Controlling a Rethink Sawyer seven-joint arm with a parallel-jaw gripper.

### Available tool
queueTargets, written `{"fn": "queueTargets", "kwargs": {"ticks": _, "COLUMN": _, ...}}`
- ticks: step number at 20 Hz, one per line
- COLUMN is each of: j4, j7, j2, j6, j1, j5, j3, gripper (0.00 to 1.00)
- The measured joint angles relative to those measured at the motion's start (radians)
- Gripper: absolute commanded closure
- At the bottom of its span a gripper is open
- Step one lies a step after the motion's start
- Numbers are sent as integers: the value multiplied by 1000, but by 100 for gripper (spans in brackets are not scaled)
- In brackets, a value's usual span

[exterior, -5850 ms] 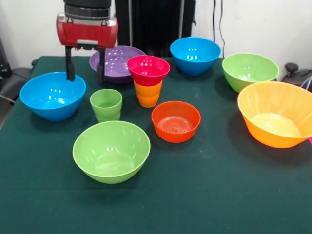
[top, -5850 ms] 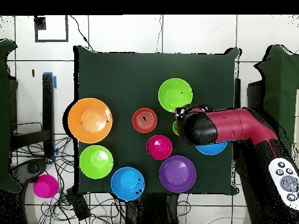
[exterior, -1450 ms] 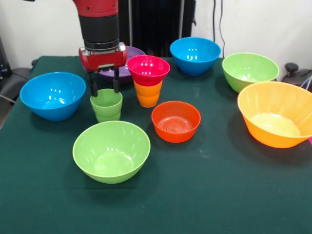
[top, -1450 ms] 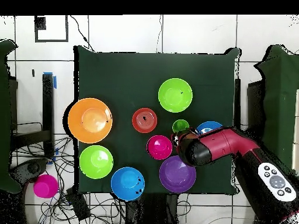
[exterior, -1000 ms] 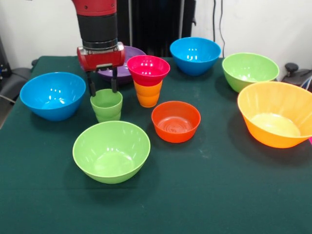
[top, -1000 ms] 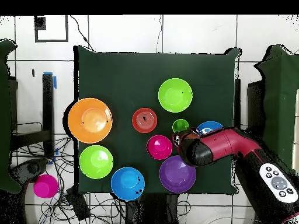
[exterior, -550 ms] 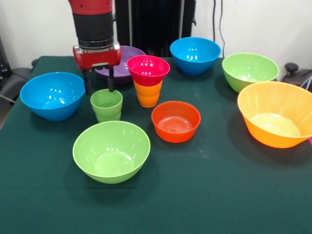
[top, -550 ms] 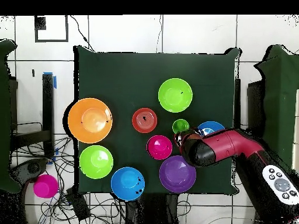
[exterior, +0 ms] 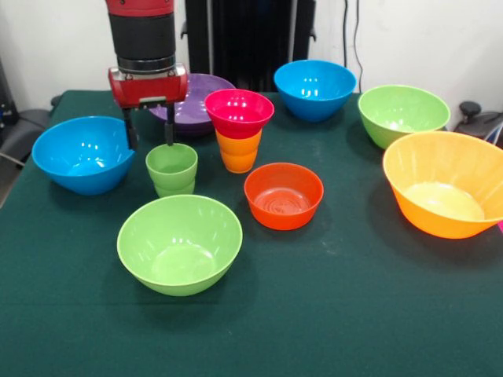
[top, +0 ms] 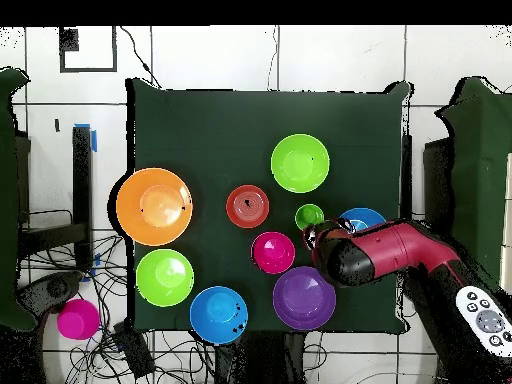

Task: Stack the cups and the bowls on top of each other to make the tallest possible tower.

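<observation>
One gripper: red-and-black two-finger gripper (exterior: 148, 129), fingers spread, nothing between them; it hangs low over the dark green table cloth (exterior: 354, 314).
Change: against the frame a second ago the gripper has shifted sideways, toward the blue bowl side. Then it straddled the far rim of the light green cup; now only one finger (exterior: 169, 132) sits at that rim and the other finger (exterior: 128, 129) stands just by the blue bowl's rim.
Meaning: no grasp made on the cup; judged a re-alignment or a miss, so the pick step is not yet done.
Light green glossy plastic tapered cup (exterior: 171, 168): just below and to one side of the gripper, upright on the cloth, not lifted.
Blue glossy round plastic bowl (exterior: 84, 153): just beside the gripper's other finger; whether they touch, cannot tell.
Purple glossy plastic bowl (exterior: 189, 98): right behind the gripper.
Small magenta plastic bowl (exterior: 239, 111): near, sitting in the orange tapered plastic cup (exterior: 239, 151); the only stack so far.
Small orange-red plastic bowl (exterior: 283, 195): further out, loose.
Overhead check: gripper head (top: 345, 258) hides its fingers; light green cup (top: 309, 215) shows just beyond it.
Progress: early, most pieces lie single.
</observation>
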Motion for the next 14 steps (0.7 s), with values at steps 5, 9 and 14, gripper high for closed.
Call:
{"fn": "queueTargets", "kwargs": {"ticks": 5, "j4": -1, "j7": 0, "j2": 4, "j6": 0, "j1": 1, "j5": -3, "j3": 0, "gripper": 0}}
{"fn": "queueTargets", "kwargs": {"ticks": 9, "j4": -6, "j7": 0, "j2": 11, "j6": 0, "j1": 6, "j5": -7, "j3": -1, "gripper": 0}}
{"fn": "queueTargets", "kwargs": {"ticks": 14, "j4": -15, "j7": 0, "j2": 22, "j6": 0, "j1": 27, "j5": -20, "j3": -10, "gripper": 0}}
